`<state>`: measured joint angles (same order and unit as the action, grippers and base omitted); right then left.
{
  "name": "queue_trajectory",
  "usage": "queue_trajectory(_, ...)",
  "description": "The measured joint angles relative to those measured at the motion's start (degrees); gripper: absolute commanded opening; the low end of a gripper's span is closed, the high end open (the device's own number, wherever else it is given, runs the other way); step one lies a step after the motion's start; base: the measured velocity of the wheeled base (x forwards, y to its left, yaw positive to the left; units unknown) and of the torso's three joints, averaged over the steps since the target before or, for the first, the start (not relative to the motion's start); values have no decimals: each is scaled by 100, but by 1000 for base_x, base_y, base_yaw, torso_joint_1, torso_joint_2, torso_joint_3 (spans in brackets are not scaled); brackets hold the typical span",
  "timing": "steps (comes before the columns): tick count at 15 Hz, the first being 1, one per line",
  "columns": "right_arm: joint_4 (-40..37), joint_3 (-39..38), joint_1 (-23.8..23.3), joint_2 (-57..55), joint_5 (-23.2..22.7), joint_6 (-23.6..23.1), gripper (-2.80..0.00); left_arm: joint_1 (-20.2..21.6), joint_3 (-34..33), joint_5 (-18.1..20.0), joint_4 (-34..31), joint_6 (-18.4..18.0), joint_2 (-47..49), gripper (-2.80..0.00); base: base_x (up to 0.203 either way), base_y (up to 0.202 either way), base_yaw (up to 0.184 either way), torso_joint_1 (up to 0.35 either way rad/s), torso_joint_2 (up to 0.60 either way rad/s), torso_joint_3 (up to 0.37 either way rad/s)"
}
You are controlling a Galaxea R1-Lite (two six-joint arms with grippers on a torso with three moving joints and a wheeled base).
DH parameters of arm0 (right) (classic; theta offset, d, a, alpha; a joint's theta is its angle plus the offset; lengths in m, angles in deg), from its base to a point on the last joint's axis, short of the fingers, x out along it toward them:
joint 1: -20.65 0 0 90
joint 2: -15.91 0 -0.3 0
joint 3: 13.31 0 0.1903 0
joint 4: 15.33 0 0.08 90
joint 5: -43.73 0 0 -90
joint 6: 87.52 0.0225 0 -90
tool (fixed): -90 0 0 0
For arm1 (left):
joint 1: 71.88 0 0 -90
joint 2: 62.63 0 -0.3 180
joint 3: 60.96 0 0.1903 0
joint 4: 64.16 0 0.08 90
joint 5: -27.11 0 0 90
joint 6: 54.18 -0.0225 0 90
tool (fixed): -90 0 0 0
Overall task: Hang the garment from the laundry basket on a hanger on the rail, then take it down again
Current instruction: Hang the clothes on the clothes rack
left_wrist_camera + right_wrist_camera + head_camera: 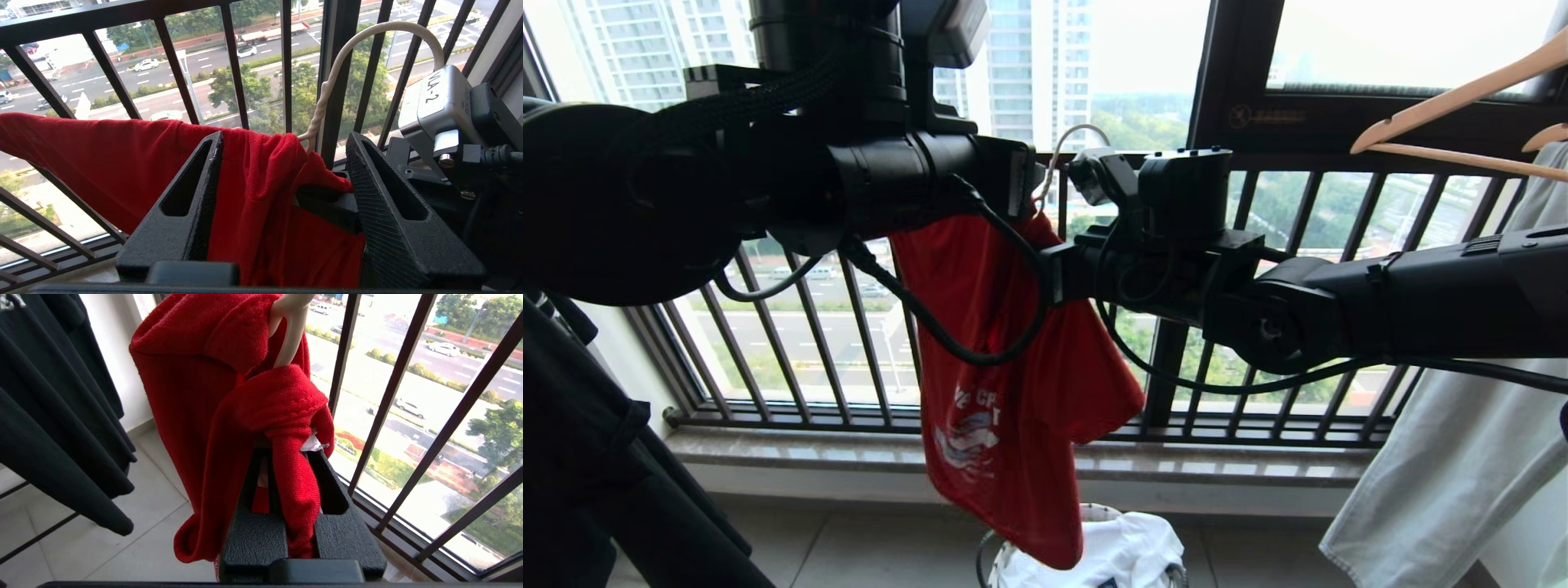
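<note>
Black left gripper (282, 204) fingers stand spread around the red garment (122, 163) draped on the hanger (327, 94) — right gripper (294, 502) pinches the garment's bunched collar.

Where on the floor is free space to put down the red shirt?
Bare floor tiles lie left of the basket, under the windowsill. The basket holds white cloth; the red shirt hangs over it. A pale garment crowds the right.
</note>
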<state>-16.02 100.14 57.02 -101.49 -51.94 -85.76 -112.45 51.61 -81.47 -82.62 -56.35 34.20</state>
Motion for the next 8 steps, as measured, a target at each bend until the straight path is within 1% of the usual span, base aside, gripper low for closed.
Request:
queue_trajectory(3,1,0,-2,-2,0,0,-280,-5,-118,-49,-88,16,-163,0,0,0,0,0,0,0)
queue_trajectory(4,1,0,0,-3,2,0,-280,-5,-191,-183,-96,28,-238,0,0,0,0,0,0,0)
queue_trajectory(5,1,0,-2,-5,0,0,-280,-2,-272,-350,-88,40,-308,-280,0,0,0,0,0,0)
queue_trajectory(6,1,0,-2,-5,1,0,-280,0,-364,-450,-95,49,-387,-280,0,0,0,0,0,0)
queue_trajectory(8,1,0,-2,-2,1,0,-280,16,-450,-456,-138,49,-518,-280,0,0,0,0,0,0)
